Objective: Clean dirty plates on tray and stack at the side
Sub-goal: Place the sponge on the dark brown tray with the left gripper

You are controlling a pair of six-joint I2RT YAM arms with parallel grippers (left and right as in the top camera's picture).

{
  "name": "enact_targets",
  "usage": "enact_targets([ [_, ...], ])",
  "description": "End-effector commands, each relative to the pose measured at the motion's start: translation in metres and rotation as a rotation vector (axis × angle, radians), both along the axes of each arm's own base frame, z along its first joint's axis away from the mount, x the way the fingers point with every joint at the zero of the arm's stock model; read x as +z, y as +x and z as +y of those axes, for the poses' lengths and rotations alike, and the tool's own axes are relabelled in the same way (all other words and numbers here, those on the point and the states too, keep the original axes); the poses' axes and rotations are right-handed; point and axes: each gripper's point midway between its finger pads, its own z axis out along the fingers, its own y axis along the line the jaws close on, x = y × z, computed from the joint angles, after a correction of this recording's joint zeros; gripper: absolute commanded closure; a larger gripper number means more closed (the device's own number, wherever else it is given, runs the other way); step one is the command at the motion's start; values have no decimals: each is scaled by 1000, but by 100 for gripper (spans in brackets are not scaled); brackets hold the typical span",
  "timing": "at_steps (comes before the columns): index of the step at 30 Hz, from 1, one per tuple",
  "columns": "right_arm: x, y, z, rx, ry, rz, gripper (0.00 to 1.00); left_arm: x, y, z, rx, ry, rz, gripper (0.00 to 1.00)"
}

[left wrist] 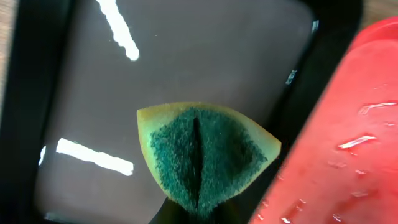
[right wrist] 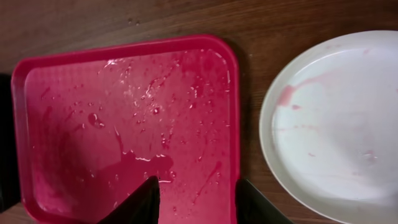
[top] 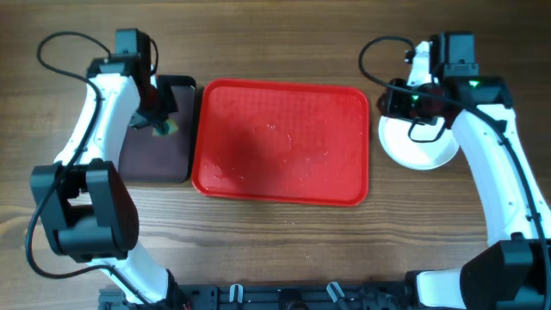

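A folded green-and-yellow sponge (left wrist: 205, 155) is filling the left wrist view, the left gripper (left wrist: 194, 216) clamping it from above over the black tray (left wrist: 186, 56) near the desk's left edge. Only the right wrist view is showing faint pink streaks on the white plate (right wrist: 336, 124), which is sitting just beside the wet red tray (right wrist: 124, 112), a strip of desk (right wrist: 249, 37) separating their rims. The right gripper (right wrist: 196, 199) is hovering with its fingers apart, holding nothing.

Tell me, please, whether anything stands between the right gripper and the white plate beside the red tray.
Nothing visible does. The right gripper hangs open near a wet corner of the red tray, and the white plate lies on the wooden table right beside that edge, uncovered, with only pink streaks on it.
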Motion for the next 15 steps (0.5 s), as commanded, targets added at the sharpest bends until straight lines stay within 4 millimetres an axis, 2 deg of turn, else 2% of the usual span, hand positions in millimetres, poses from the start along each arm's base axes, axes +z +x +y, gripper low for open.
enact_targets([
  [1,4,1,7,26,-9,-16,60,-31,-9,5,-52,34,29,84],
  [2,4,1,6,25,-12,-15,60,-35,-10,5,-51,35,27,69],
  [4,3,1,6,25,-12,-12,60,-39,-11,5,-50,35,24,30],
  [5,3,0,6,25,-12,-10,60,-39,-11,5,-50,35,22,0],
  [9,3,0,6,25,-12,-9,61,-37,-8,6,-49,39,14,0],
  [11,5,2,6,28,-13,-22,61,-29,-7,6,-43,37,13,0],
  [13,9,2,6,28,-12,-34,61,-15,-4,5,-22,34,-1,0],
  [15,17,2,6,28,-10,-57,62,16,2,4,-24,35,-43,0],
])
